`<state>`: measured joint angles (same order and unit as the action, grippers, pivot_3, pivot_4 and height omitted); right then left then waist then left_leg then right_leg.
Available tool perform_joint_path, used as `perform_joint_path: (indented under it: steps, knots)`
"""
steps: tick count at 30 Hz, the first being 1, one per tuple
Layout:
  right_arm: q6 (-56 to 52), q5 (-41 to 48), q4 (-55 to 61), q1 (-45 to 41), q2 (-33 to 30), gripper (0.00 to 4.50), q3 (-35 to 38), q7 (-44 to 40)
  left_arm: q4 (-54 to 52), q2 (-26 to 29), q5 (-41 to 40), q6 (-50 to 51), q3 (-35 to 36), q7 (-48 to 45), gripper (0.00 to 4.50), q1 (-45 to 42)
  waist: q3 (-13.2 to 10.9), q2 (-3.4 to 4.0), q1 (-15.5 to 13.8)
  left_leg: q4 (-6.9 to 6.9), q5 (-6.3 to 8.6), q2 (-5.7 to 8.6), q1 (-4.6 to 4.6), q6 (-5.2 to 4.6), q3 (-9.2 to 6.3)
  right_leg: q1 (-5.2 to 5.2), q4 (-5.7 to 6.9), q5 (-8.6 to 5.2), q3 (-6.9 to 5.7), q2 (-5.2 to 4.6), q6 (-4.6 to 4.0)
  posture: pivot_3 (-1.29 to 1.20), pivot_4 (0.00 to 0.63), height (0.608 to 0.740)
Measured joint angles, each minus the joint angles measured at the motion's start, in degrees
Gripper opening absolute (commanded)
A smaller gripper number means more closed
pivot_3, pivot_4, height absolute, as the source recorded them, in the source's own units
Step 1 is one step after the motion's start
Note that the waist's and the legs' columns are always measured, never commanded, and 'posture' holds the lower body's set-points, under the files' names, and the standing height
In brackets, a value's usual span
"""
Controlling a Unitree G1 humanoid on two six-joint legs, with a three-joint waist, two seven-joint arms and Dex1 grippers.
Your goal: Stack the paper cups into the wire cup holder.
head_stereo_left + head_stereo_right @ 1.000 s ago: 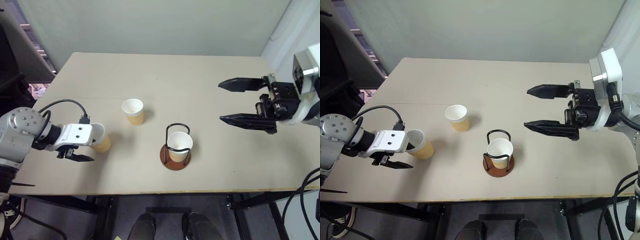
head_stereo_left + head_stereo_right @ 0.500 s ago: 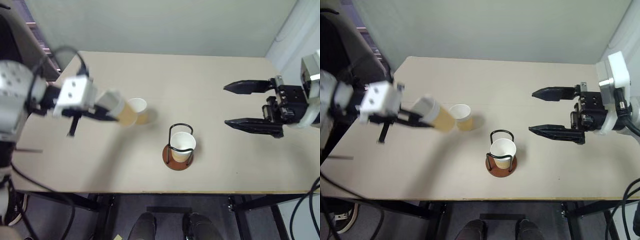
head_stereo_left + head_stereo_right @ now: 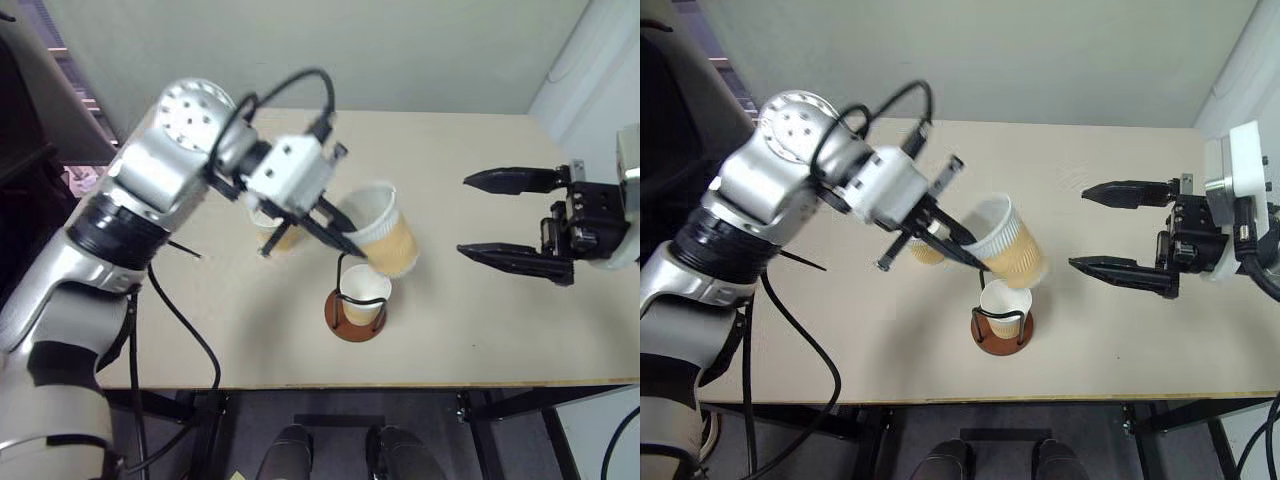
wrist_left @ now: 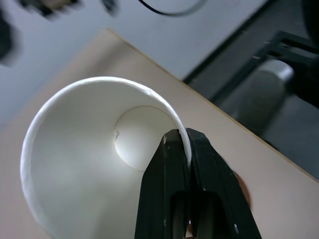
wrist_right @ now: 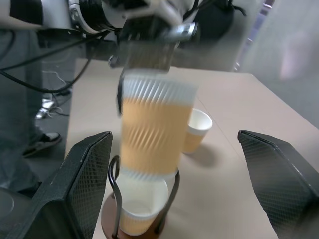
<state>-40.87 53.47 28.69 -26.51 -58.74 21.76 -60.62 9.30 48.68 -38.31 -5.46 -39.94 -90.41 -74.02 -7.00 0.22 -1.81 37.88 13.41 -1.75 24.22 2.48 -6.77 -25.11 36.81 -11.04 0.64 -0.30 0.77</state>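
The left claw (image 3: 345,232) pinches the rim of a paper cup (image 3: 385,232), one finger inside and one outside, holding it tilted in the air just above the wire cup holder (image 3: 356,300), which stands near the middle of the tabletop (image 3: 480,330) with another cup (image 3: 366,290) seated in it. A third cup (image 5: 197,130) stands on the tabletop beyond the holder to the left, partly hidden by the left arm. The right claw (image 3: 515,222) hangs to the right with its fingers spread wide, gripping nothing.
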Motion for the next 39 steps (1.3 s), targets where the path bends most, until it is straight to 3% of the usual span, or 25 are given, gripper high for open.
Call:
perform_joint_path:
  steps: [13,17,24,29,32,35,39]
  knots:
    - [-0.8,1.6,3.5,4.2,-1.2,4.2,3.6,3.4,7.7,1.4,3.7,-13.3,-12.3,0.0,0.03,-4.2,0.0,0.01,-0.3,0.3,0.56,0.12,0.15,-0.75,0.47,0.21,-0.77,0.16,0.75,-0.01,0.66,0.0,0.15,0.74]
    - [-0.8,1.5,3.6,4.3,-1.2,4.2,3.6,4.0,8.6,0.0,5.3,-14.1,-12.8,0.0,1.01,-4.2,0.0,0.02,-0.3,0.45,0.79,0.15,0.15,-1.04,0.79,0.22,-0.87,0.2,0.96,-0.07,0.83,0.0,0.15,0.74]
    - [-0.7,1.5,3.8,4.3,-1.2,4.2,3.6,4.4,10.0,-2.1,8.9,-14.8,-11.8,-0.1,3.49,-4.2,0.0,0.03,-0.3,0.6,0.92,0.13,0.14,-1.18,0.9,0.22,-0.88,0.22,1.01,-0.08,0.88,0.0,0.15,0.74]
    - [-0.6,1.6,3.8,4.4,-1.2,4.2,3.6,4.3,11.9,-4.3,9.6,-13.7,-6.7,-0.1,3.49,-3.9,0.0,0.03,-0.3,0.64,0.93,0.11,0.12,-1.19,0.96,0.22,-0.86,0.23,1.02,-0.08,0.88,0.0,0.15,0.74]
    - [-0.6,1.4,4.0,5.4,-2.2,4.2,3.3,3.0,16.6,-2.0,11.3,-12.4,-2.4,-0.1,3.49,-3.8,0.0,0.07,-0.1,0.61,0.93,0.07,0.06,-1.18,1.01,0.21,-0.84,0.23,1.03,-0.06,0.88,0.0,0.15,0.74]
    - [0.8,-4.7,4.1,5.4,-3.4,4.2,-1.7,4.4,25.0,2.3,17.2,-12.8,1.4,-0.1,3.49,-3.0,0.0,0.16,0.7,0.54,0.94,0.03,-0.12,-1.17,1.07,0.22,-0.81,0.23,1.09,-0.05,0.85,0.0,0.15,0.74]
    - [1.8,-13.0,0.9,0.7,-0.5,4.2,-11.3,9.5,36.2,1.9,27.9,-15.6,3.6,1.2,3.49,-1.3,0.0,0.23,0.6,0.62,0.93,0.01,-0.15,-1.22,1.05,0.24,-0.76,0.32,1.11,-0.11,0.78,0.0,0.15,0.74]
